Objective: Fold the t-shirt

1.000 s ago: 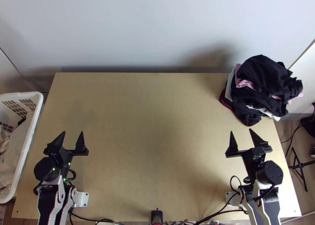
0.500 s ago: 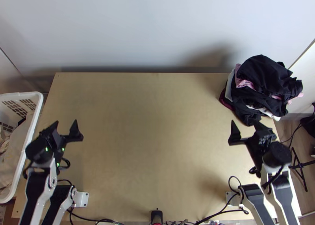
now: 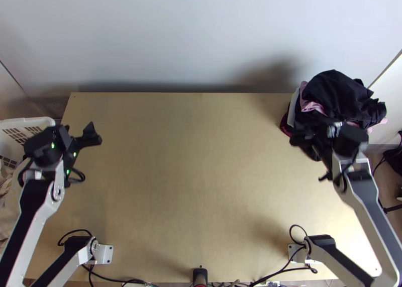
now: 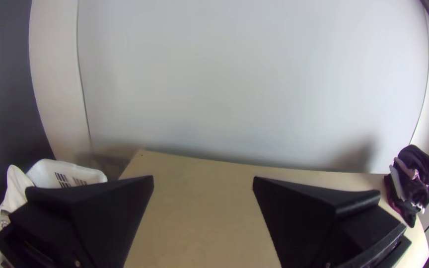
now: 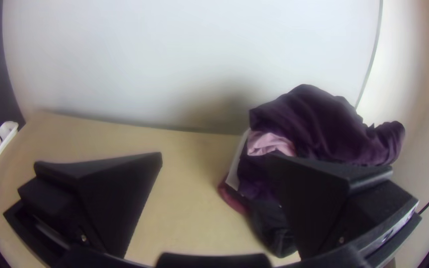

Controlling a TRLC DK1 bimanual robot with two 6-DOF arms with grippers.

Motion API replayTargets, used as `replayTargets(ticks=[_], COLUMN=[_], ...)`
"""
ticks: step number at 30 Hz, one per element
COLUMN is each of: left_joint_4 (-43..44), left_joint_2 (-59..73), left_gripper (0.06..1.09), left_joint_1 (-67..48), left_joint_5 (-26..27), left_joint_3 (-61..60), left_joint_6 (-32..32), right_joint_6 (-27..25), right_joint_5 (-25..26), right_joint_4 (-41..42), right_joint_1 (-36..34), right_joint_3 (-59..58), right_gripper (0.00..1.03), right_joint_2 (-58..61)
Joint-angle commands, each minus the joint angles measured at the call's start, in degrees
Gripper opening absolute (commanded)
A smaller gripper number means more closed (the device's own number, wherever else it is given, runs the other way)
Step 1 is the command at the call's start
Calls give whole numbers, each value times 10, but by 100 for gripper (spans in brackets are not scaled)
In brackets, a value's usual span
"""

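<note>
A bunched heap of dark, pink and white cloth [image 3: 341, 98] lies on the table's far right corner; I cannot tell which piece is a t-shirt. My left gripper [image 3: 78, 128] is over the table's left side, by the basket. In the left wrist view the left gripper [image 4: 203, 181] is open with nothing between its fingers. My right gripper [image 3: 316, 128] is over the near part of the heap. The right wrist view has the right gripper [image 5: 217, 156] open, one finger in front of the heap [image 5: 319, 124], holding nothing.
A white basket [image 3: 27, 120] with light cloth inside stands at the table's left edge. A pale wall [image 3: 191, 35] rises behind the light wooden table [image 3: 196, 166]. Cables [image 3: 281, 269] run along the near edge.
Both arms have stretched away from their bases toward the far side. The left gripper went up the picture and a little left; the right one went up to the heap.
</note>
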Motion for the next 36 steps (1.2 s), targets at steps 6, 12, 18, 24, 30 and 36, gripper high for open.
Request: replayTargets(ticks=[6, 12, 18, 24, 30, 36], left_joint_4=[-11, -27, -40, -27, -27, -23], left_joint_2=[135, 175, 223, 226, 225, 252], left_gripper=[103, 103, 103, 103, 103, 103], left_joint_1=[-7, -6, 0, 3, 78, 220], left_joint_5=[-21, -37, -45, -46, -45, -30], left_joint_3=[93, 112, 129, 133, 141, 128], left_joint_6=[-12, -14, -14, -1, 17, 72], right_joint_6=[24, 45, 60, 60, 58, 38], right_joint_5=[58, 59, 59, 59, 59, 59], right_joint_4=[-45, -117, -119, -114, -108, -108], right_joint_1=[4, 14, 16, 41, 56, 55], right_joint_3=[162, 197, 164, 130, 104, 70], right_gripper=[97, 97, 97, 97, 97, 97], right_joint_2=[208, 238, 227, 200, 175, 149])
